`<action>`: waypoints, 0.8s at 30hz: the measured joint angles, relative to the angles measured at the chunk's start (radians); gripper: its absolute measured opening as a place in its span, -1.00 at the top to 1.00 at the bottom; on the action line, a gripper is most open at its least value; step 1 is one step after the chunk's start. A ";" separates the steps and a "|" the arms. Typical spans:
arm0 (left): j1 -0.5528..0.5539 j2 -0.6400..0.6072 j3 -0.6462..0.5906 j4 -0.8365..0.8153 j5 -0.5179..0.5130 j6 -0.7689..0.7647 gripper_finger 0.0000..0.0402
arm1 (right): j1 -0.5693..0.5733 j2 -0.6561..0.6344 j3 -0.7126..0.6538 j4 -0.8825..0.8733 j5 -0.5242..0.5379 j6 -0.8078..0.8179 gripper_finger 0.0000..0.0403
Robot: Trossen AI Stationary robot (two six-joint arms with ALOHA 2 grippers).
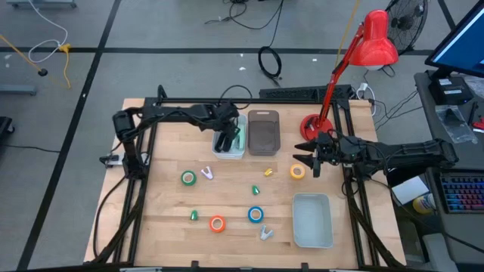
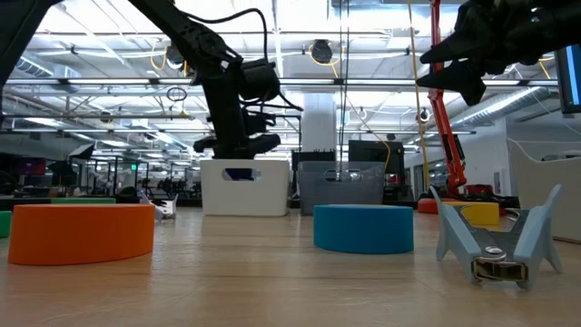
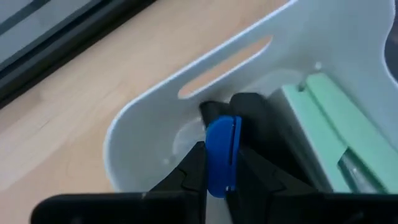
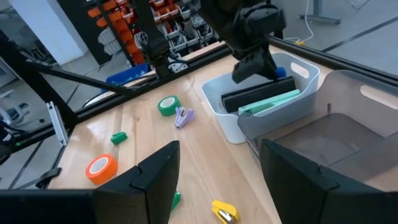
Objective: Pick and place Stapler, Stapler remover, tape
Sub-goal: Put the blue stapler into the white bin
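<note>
Left end effector (image 1: pixel 225 140) is down inside the white bin (image 1: pixel 229 153), fingers clamped on a small blue stapler (image 3: pixel 221 155) and holding it just above the bin floor. Beside it in that bin lie a black stapler (image 4: pixel 258 94) and a mint-green one (image 4: pixel 273 101), so by the look of it the sorting is under way but far from finished.

The grey bin (image 1: pixel 263 133) right next to the white bin looks empty, and so does the pale tray (image 1: pixel 312 221) well away from it. Everything else sits loose on the counter (image 1: pixel 166 219): the purple staple remover is nearest the white bin, with a green tape roll just beside it, while the orange roll (image 1: pixel 218 224), blue roll (image 1: pixel 255 214) and a grey staple remover (image 1: pixel 264 233) lie farther off.

Right end effector (image 1: pixel 309 160) hovers beyond the grey bin, fingers half open and empty, with the yellow tape roll (image 1: pixel 298 172) just beside it.
</note>
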 joint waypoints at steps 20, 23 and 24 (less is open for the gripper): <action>0.007 -0.003 -0.001 0.003 -0.014 0.052 0.46 | 0.000 0.000 0.000 0.002 -0.002 0.009 -0.05; 0.007 -0.003 -0.001 0.009 -0.011 0.061 0.36 | 0.000 0.000 0.000 0.002 -0.003 0.009 -0.05; 0.007 -0.003 -0.001 0.010 -0.012 0.062 0.32 | 0.000 0.000 0.000 0.002 -0.003 0.009 -0.05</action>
